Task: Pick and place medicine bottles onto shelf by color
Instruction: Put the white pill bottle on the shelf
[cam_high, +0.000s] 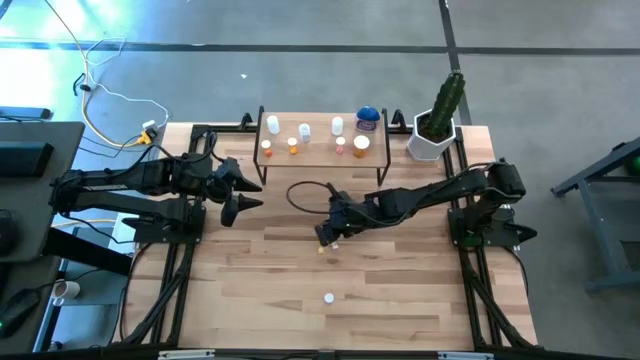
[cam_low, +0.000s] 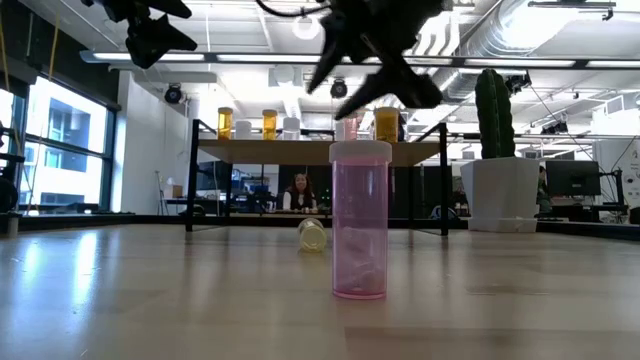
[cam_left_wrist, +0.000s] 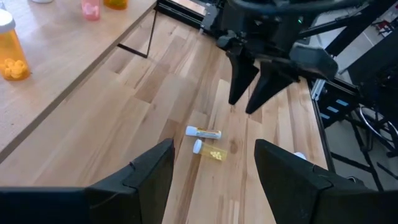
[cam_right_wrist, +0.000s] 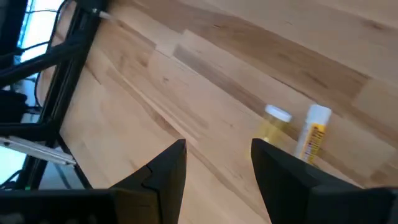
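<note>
Two small bottles lie on their sides mid-table: an amber one (cam_left_wrist: 211, 152) (cam_right_wrist: 273, 127) and a white one with a yellow label (cam_left_wrist: 204, 133) (cam_right_wrist: 314, 140). My right gripper (cam_high: 328, 232) (cam_right_wrist: 217, 162) hangs open just above and beside them, slanting down. A pink bottle (cam_low: 360, 235) (cam_high: 328, 297) stands upright nearer the front edge. The shelf (cam_high: 315, 155) at the far middle carries several bottles and a blue jar (cam_high: 367, 118). My left gripper (cam_high: 240, 197) (cam_left_wrist: 214, 168) waits open, raised over the table's left part.
A white pot with a cactus (cam_high: 440, 120) stands at the far right beside the shelf. A black cable loop (cam_high: 305, 195) on my right arm hangs above the table by the gripper. Bare wood stretches along the near half of the table.
</note>
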